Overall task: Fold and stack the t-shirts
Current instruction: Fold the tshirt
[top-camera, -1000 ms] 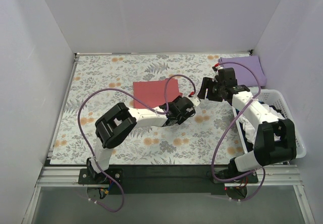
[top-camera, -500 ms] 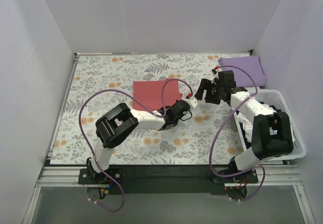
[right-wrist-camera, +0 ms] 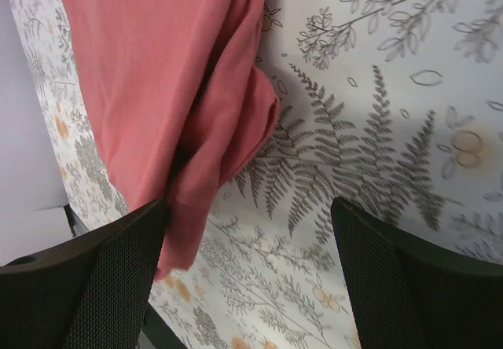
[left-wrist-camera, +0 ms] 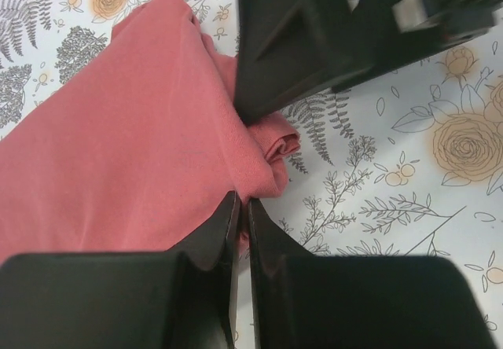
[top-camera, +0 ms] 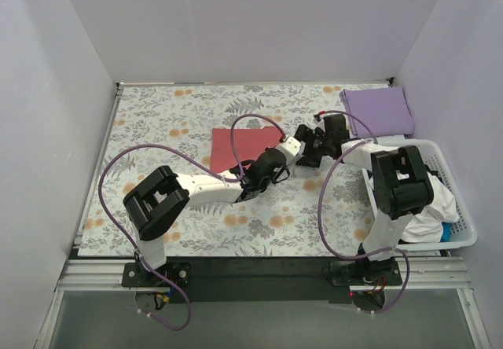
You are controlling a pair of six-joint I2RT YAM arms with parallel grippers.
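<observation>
- While the left gripper (left-wrist-camera: 240,204) sits pressed tight, jaws together with no gap to speak of, its tips are right on the near edge of the salmon-red t-shirt (left-wrist-camera: 134,152). I cannot tell whether any cloth is actually pinched between them.
- Over to the right gripper (right-wrist-camera: 247,207): jaws spread wide, nothing held! Its black mesh-faced fingers (right-wrist-camera: 86,286) straddle the shirt's bunched corner, one on each side.
- From above, that red shirt lies just toward 12 o'clock of the table's middle, on the floral table cloth (top-camera: 173,121). It is mostly flat, and its 3 o'clock corner is rumpled into a small fold.
- Both tools meet at that same 3 o'clock corner, close to each other. The left wrist camera shows the right gripper's dark body looming just past the crumpled cloth, toward 12 o'clock.
- Second shirt now: the lavender-purple t-shirt (top-camera: 379,111) lies folded flat at 1 o'clock, in the far corner of the table, well apart from the red one.
- At 4 o'clock stands the white slatted basket (top-camera: 431,151) along the table's edge, with white and blue cloth heaped inside.
- The right arm is folded back sharply in front of that basket.
</observation>
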